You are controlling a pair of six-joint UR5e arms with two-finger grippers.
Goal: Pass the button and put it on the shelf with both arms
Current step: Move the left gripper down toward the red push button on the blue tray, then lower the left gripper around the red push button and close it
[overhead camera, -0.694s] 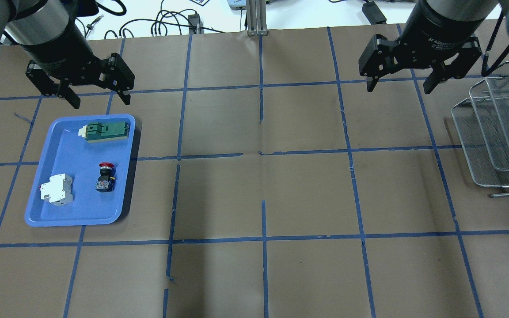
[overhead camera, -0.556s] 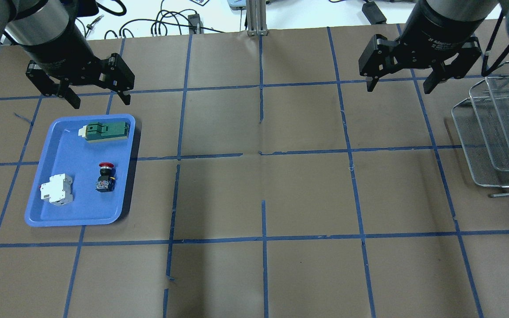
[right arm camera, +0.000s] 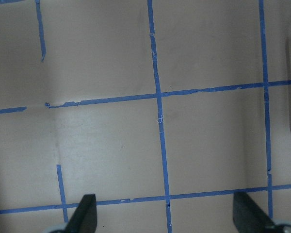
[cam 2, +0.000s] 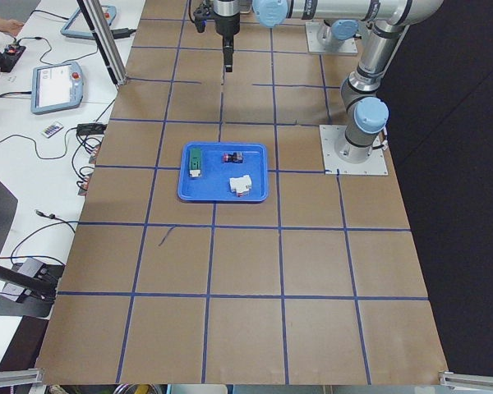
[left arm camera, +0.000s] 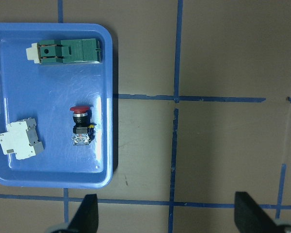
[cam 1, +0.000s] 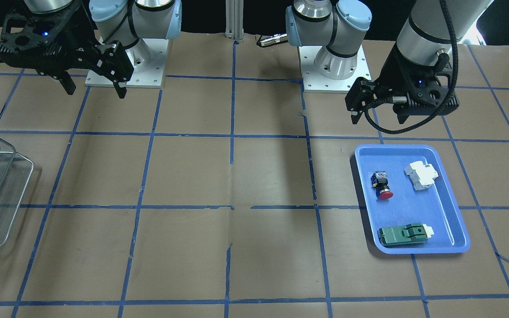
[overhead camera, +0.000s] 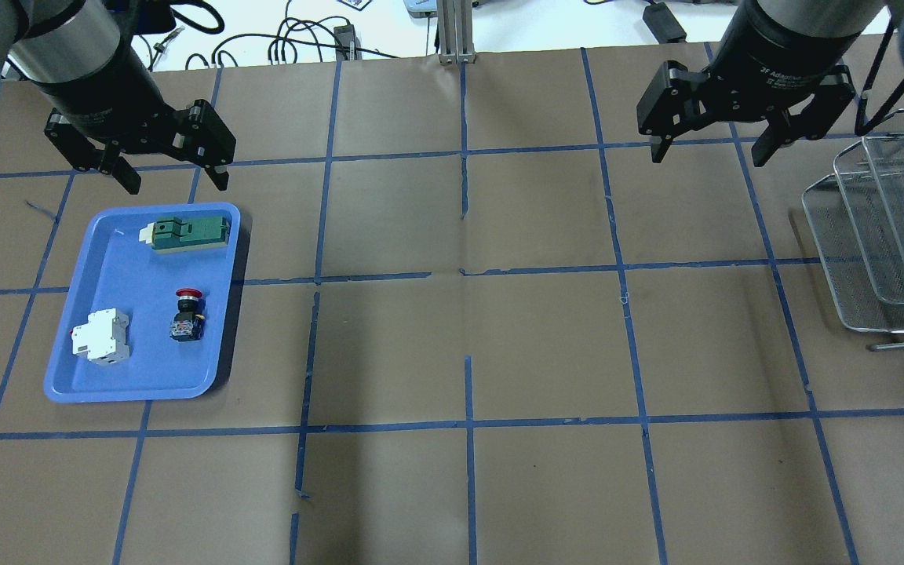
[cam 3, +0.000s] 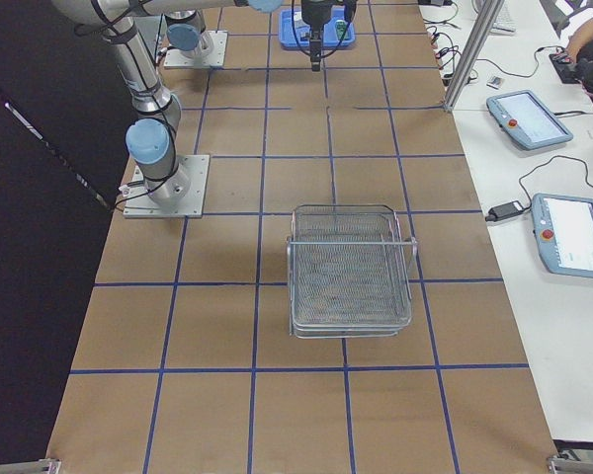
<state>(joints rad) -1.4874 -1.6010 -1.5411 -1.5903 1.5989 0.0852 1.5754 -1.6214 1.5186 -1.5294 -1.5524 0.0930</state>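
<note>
The button (overhead camera: 187,314), with a red cap and a black body, lies on its side in the blue tray (overhead camera: 138,384); it also shows in the left wrist view (left arm camera: 81,125) and the front view (cam 1: 382,185). My left gripper (overhead camera: 177,184) hovers open and empty above the table just beyond the tray's far edge. My right gripper (overhead camera: 709,155) hovers open and empty at the far right, close to the shelf (overhead camera: 883,235). The shelf is a silver wire-mesh rack at the table's right edge, seen whole in the exterior right view (cam 3: 351,267).
A white breaker block (overhead camera: 99,336) and a flat green switch (overhead camera: 189,234) share the tray with the button. An aluminium post (overhead camera: 456,31) and cables sit beyond the table's far edge. Brown paper with blue tape lines covers the table.
The left gripper has shifted very slightly above the tray's far edge. The right gripper, button and shelf have not moved.
</note>
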